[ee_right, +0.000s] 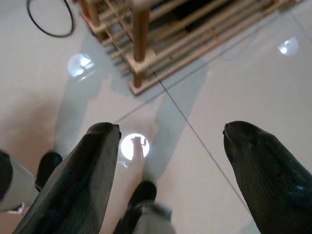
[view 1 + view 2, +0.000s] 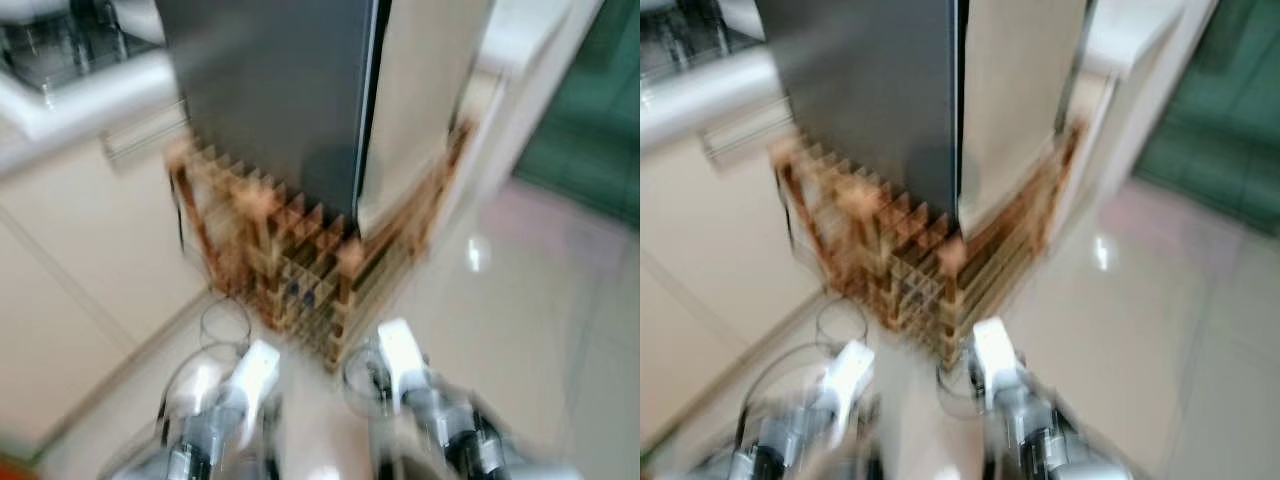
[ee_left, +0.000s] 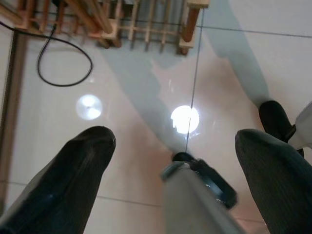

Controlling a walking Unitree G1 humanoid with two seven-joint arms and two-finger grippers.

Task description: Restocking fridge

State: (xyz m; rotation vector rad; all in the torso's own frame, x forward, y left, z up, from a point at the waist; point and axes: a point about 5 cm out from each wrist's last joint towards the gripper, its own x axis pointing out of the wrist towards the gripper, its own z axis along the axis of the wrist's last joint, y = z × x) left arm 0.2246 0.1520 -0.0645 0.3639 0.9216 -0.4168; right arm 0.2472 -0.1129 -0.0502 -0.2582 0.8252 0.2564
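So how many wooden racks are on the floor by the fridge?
1: a light brown slatted wooden rack stands on the tiled floor, wrapped around the base of the tall dark grey fridge. The blur may hide others.

A wooden rack blocks the fridge base; open tiled floor lies to its right.

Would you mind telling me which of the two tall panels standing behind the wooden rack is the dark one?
The left-hand panel, dark grey, is the one; the panel on its right is pale beige. Both stand behind the wooden rack.
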